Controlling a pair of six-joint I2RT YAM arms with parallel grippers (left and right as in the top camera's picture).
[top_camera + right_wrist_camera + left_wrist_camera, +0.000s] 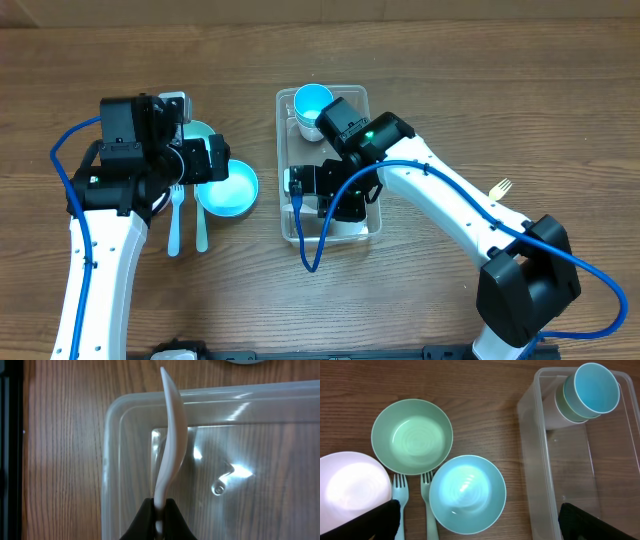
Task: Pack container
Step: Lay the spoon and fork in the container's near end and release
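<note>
Hovering over the container (112, 460), the right hand (159, 510) pinches a white utensil (172, 435).

The container (283, 140) is a clear rectangular plastic tub with rounded corners and a raised rim. It stands upright and uncovered, long axis pointing away from the robot, just right of the blue bowl (228, 190), not touching it.

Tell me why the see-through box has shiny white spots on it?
Right wrist view: light glints off the container floor and rim, beside the white utensil held by the right hand. Left wrist view: the pink bowl looks washed out by glare. Overhead view: even light, little glare.
</note>
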